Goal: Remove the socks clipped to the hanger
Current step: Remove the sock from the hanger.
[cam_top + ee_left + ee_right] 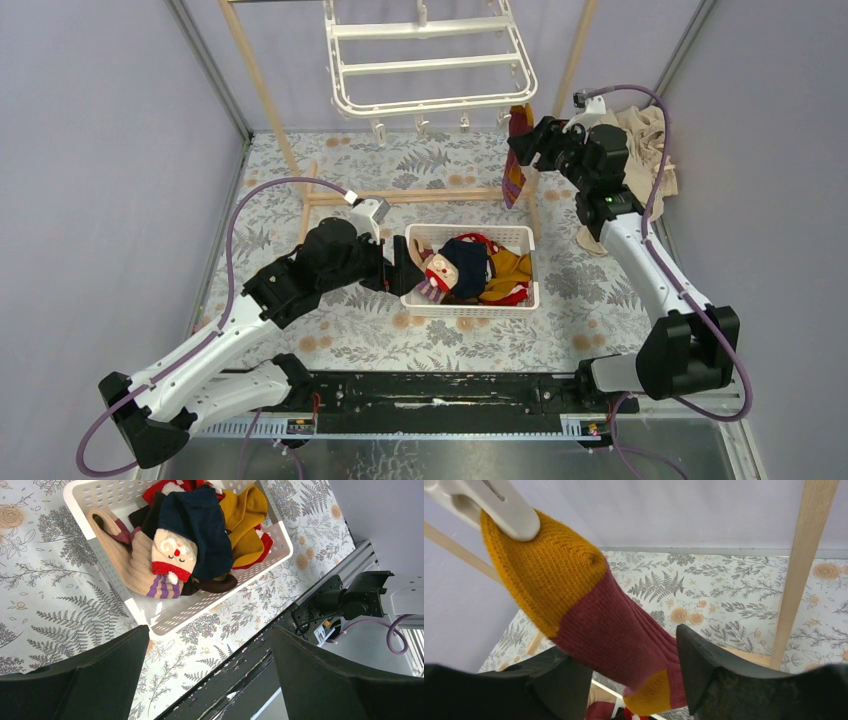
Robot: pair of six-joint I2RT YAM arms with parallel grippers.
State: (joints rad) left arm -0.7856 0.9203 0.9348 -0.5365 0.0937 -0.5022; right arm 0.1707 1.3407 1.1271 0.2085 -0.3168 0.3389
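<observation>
The white hanger (430, 60) hangs at the back, its clips dangling. One maroon sock with mustard toe and heel (516, 150) hangs from a clip at the hanger's right corner. In the right wrist view a white clip (499, 505) pinches the toe of this sock (614, 625). My right gripper (530, 150) (624, 675) is open, with the sock hanging between its jaws. My left gripper (405, 265) (210, 680) is open and empty, raised above the left end of the white basket (525, 235) (100, 490). Several removed socks (470, 265) (200, 530) lie in the basket.
The wooden pole frame (265, 90) (801, 560) stands around the hanger, its base bar just behind the basket. A beige cloth (645, 140) lies at the back right beside the right arm. A black rail (430, 390) runs along the near edge.
</observation>
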